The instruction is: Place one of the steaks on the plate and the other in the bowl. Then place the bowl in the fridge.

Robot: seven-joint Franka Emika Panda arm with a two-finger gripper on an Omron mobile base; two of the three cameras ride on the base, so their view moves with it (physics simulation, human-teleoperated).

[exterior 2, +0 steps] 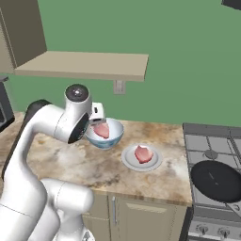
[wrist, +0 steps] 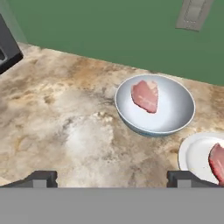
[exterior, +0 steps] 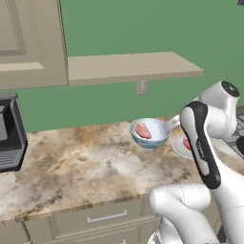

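The bowl (wrist: 155, 106) was seen ahead of the pincer (wrist: 111, 177), slightly right, its steak (wrist: 145, 96) inside. The pincer's jaws were spread wide, empty.

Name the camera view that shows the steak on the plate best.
The right base view: the steak lies whole on the plate, nothing covering it. In the hand view the picture's right edge cuts off that steak. In the left base view the arm hides most of it, leaving a red sliver.
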